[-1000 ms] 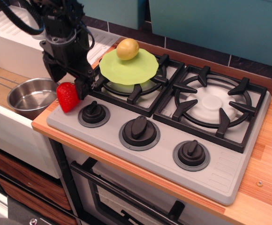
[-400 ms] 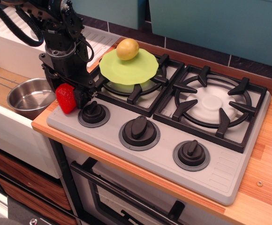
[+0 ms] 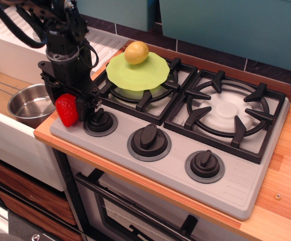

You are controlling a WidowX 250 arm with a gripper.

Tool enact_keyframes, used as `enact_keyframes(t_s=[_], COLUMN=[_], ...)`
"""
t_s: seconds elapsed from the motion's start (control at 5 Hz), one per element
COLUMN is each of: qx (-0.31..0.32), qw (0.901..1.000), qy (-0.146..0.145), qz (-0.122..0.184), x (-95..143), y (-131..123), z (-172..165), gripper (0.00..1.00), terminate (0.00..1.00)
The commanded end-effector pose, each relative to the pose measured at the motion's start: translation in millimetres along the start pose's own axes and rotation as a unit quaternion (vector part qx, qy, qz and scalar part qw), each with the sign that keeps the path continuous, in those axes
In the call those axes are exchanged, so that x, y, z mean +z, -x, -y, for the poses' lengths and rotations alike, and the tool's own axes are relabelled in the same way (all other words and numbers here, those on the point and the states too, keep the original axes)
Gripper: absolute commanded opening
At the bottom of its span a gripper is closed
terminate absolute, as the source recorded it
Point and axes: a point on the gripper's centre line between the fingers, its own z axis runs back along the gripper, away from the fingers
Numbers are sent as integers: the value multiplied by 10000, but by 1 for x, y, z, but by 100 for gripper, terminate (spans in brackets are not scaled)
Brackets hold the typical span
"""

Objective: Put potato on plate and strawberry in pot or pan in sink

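Observation:
The yellowish potato (image 3: 136,52) lies on the lime-green plate (image 3: 146,75), which rests on the back left burner grate. My black gripper (image 3: 67,104) hangs over the stove's front left corner and is shut on the red strawberry (image 3: 66,111), with a finger on each side of it. The strawberry hangs at the counter's left edge. The shiny steel pot (image 3: 27,103) stands in the sink (image 3: 5,131) just left of the strawberry, its wire handle pointing left. The pot looks empty.
The grey stove top (image 3: 236,186) has two black burner grates and three black knobs (image 3: 149,138) along its front. The nearest knob (image 3: 100,120) is just right of the gripper. A ribbed white drainboard (image 3: 10,35) lies behind the sink. Wooden counter (image 3: 286,165) lies at the right.
The gripper has closed on the strawberry and shifted it a little left and down, toward the pot. Potato, plate and pot have not moved.

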Motion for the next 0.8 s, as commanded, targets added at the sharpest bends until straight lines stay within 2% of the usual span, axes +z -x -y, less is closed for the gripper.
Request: enact_keyframes(t_s=[0.0, 0.2, 0.6], qx=[-404, -704, -1254], qw=[9987, 9971, 9909], qy=[-241, -287, -451], qz=[173, 54, 203], x=[59, 81, 72], y=[-13, -9, -22], z=[-34, -53, -94], gripper=[0, 0, 0], terminate=[0, 0, 0])
